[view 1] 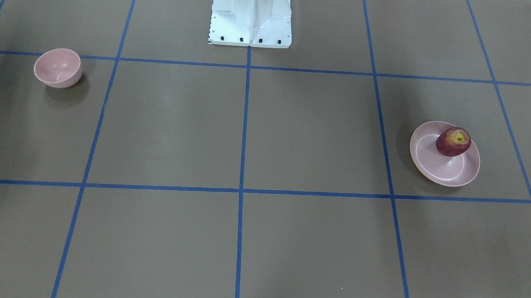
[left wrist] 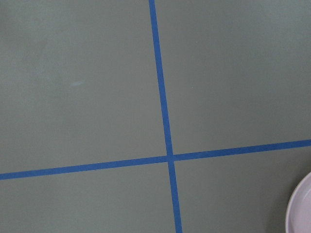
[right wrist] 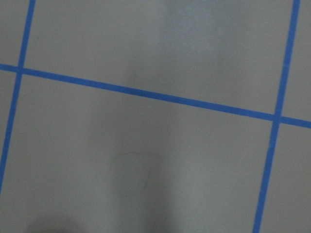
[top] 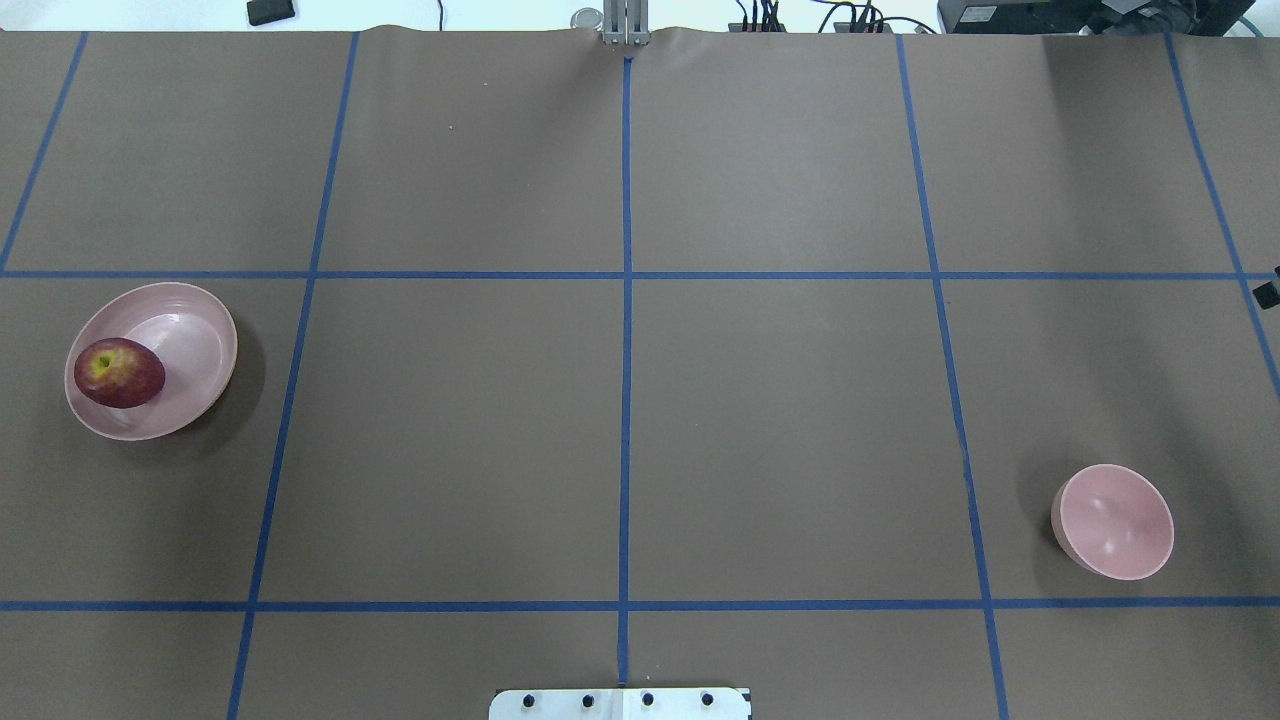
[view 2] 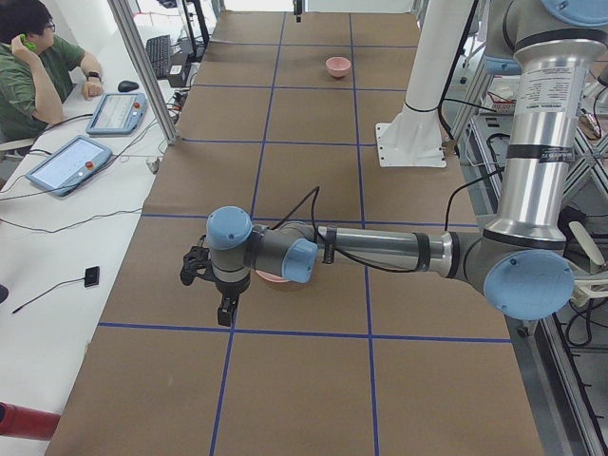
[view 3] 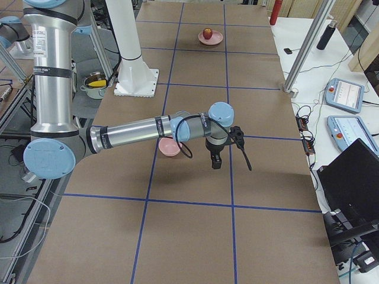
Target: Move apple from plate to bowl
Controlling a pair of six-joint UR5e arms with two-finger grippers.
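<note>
The dark-red apple (top: 118, 372) lies on the wide pink plate (top: 190, 330) at the table's left side; it also shows in the front view (view 1: 453, 141) on the plate (view 1: 432, 163). The deep pink bowl (top: 1116, 521) stands empty at the right. In the left side view my left gripper (view 2: 226, 310) hangs above the table beside the plate (view 2: 275, 279), which the arm mostly hides. In the right side view my right gripper (view 3: 216, 162) hangs beside the bowl (view 3: 170, 147). I cannot tell whether either gripper is open or shut.
The brown table carries a grid of blue tape lines (top: 626, 350). The white robot base (view 1: 251, 15) stands at the robot's edge. An operator (view 2: 33, 66) sits with tablets (view 2: 71, 163) beside the table. The left wrist view shows a bit of plate rim (left wrist: 301, 206).
</note>
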